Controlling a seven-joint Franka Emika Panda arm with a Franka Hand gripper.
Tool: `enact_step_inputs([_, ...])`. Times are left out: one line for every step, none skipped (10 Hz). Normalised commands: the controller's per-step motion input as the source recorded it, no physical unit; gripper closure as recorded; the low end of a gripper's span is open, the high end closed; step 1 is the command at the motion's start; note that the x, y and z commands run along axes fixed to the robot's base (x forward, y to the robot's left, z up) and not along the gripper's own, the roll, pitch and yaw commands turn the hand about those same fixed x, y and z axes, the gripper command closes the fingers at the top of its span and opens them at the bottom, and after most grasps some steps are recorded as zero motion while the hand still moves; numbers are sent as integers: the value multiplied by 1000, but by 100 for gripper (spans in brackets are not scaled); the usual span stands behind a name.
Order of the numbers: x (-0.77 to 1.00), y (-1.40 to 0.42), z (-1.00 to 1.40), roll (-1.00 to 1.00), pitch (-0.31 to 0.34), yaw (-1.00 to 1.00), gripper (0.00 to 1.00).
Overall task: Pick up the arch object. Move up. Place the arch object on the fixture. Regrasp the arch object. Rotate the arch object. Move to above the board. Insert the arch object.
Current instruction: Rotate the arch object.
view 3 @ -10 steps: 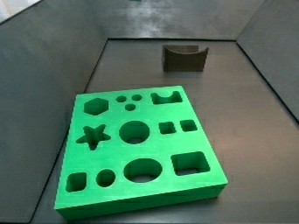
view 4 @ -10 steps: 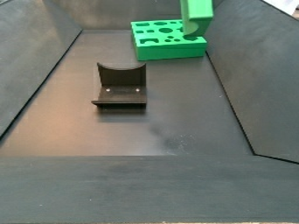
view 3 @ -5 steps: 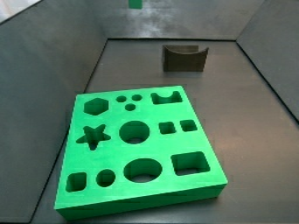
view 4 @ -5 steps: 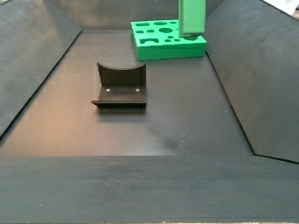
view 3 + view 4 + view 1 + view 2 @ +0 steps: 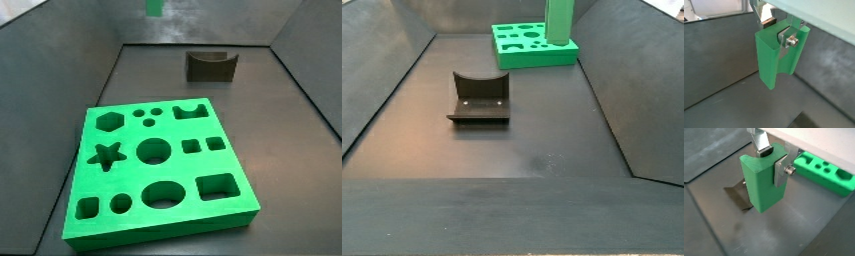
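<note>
Gripper: one, gripper [image 5: 777, 30], seen in both wrist views, high above the floor; two silver fingers [image 5: 759, 140] clamped on the green piece.
Arch object: one, arch object [image 5: 761, 180], hanging upright between the fingers; a green strip at the top edge in both side views [image 5: 561, 22].
Board: one, board [image 5: 160, 166], flat on the floor.
Board cut-outs, counted in a side view: thirteen. One hexagon, one star, one arch, four squarish or rectangular holes, six round or oval holes, three of these very small.
Fixture: one, fixture [image 5: 478, 97], dark, standing well apart from the board.
</note>
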Motion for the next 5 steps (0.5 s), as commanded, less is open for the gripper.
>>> enact_step_inputs([-22, 17, 4, -618, -47, -48, 100])
enact_step_inputs([-18, 13, 0, -472, -46, -39, 100])
enact_step_inputs([-11, 5, 1, -226, -39, -12, 100])
enact_step_inputs([0, 0, -1000, -364, -36, -182, 100])
enact_step_inputs([8, 0, -1000, -295, -47, -155, 100])
